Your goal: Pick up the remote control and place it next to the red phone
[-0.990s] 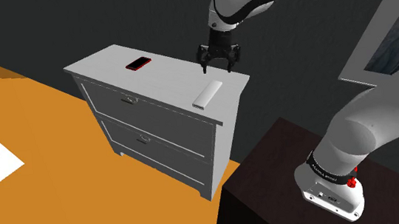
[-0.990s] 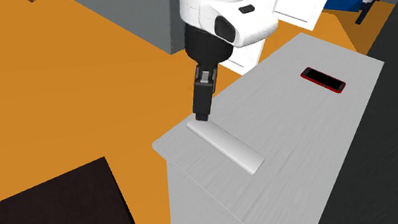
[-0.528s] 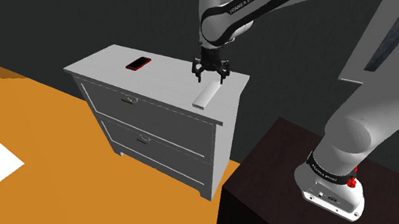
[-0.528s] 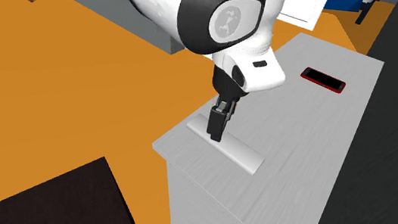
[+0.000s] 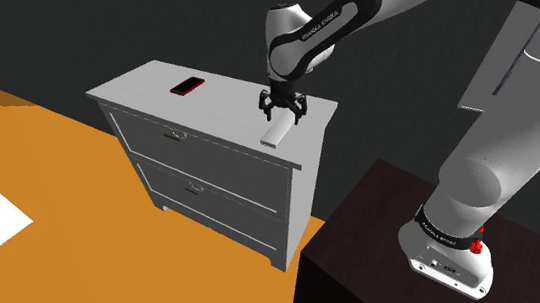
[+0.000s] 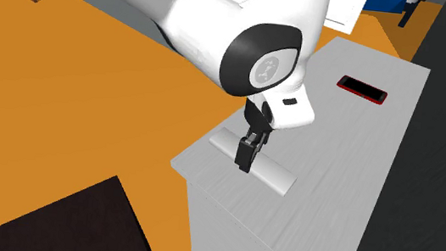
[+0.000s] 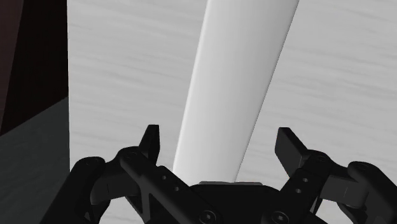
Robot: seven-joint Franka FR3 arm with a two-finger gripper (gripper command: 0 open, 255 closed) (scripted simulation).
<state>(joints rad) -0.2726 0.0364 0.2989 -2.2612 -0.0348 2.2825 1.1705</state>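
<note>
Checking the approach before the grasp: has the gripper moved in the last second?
Yes. In the shoulder view the gripper has dropped toward the dresser top, down over the white remote control, jaws open astride it.

I am looking into a room of a house. A pale dresser (image 5: 214,162) with drawers stands on an orange floor (image 5: 64,234) against a dark wall (image 5: 196,21).

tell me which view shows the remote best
The wrist view: the pale remote runs long and unblocked between the open fingers of the gripper, touching neither. The shoulder view shows it small on the dresser, one end under the gripper. The second exterior view shows its length, but the gripper covers part of it.
</note>
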